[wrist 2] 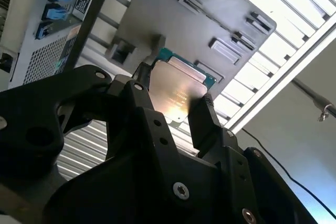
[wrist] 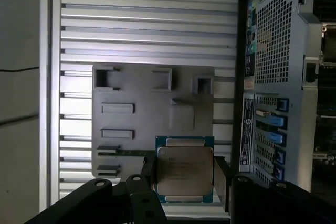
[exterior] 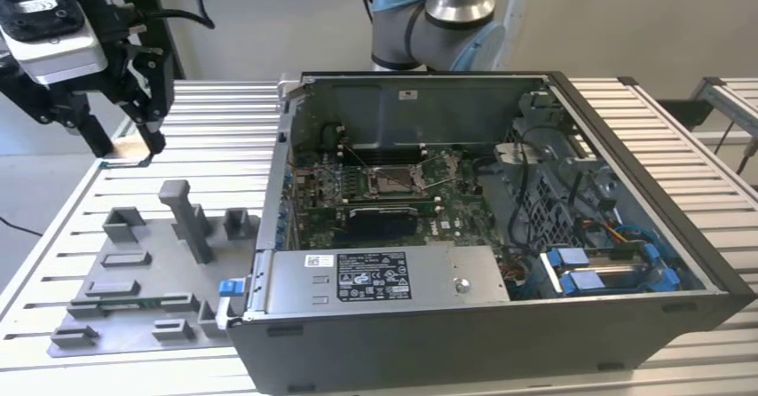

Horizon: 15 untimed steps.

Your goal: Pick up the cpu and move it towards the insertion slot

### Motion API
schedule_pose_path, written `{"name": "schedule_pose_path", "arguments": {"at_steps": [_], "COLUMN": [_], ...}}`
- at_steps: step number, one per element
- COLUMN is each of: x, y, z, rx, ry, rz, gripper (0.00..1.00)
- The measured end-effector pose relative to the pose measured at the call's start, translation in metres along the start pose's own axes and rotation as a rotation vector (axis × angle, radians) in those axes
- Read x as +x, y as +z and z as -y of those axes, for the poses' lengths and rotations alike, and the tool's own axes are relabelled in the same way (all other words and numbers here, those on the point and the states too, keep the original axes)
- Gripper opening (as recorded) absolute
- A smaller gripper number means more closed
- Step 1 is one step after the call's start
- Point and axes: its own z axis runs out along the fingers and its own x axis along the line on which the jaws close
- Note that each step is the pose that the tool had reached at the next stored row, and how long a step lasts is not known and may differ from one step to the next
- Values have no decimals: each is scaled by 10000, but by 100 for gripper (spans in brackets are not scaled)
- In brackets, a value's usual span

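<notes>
Biggest thing first: a slatted metal table fills most of the exterior view, w/ an open pc case lying on it across the centre and right of the frame, side off so you look straight in. A chunk of the robot arm shows behind the case at top centre. In the lower left of the frame, just beside the case, sits the grey tray w/ its plastic blocks and posts sticking up. Inside the case, about mid-frame, is the green motherboard, and on it, a bit above centre, the insertion slot: shiny silver frame, dark middle. The black gripper hangs in the upper left of the frame, over the table past the tray's far end. Its fingers are pinching the cpu by two opposite edges, no gap either side afaict. Both wrist views show the chip's silvery top facing the cameras w/ a green rim round it, and the tray well below. So the cpu is off the tray, up in the pincer, and well apart from the slot, w/ the case wall between them
</notes>
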Motion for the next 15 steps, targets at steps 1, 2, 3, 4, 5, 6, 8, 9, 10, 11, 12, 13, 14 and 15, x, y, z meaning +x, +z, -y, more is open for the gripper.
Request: {"name": "schedule_pose_path", "arguments": {"at_steps": [1, 2, 3, 4, 5, 6, 8, 9, 10, 11, 12, 13, 14, 15], "x": [-34, -76, -119, -161, -210, -254, -340, -382, -422, -460, -496, -535, -571, -604], "y": [1, 3, 5, 7, 9, 11, 14, 16, 18, 19, 21, 23, 24, 26], "z": [1, 1, 2, 3, 4, 5, 6, 7, 7, 8, 9, 10, 10, 11], "rx": [1, 0, 0, 0, 0, 0, 0, 0, 0, 0, 0, -1, 0, -1], "ry": [0, 1, 1, 1, 0, 0, 1, 1, 1, 0, 0, 0, 1, 1], "rz": [-1, 0, 0, 0, 0, 0, 0, 0, 0, 0, 1, 1, 1, 1], "gripper": [0, 0, 0, 0, 0, 0, 0, 0, 0, 0, 0, 0, 0, 0]}}
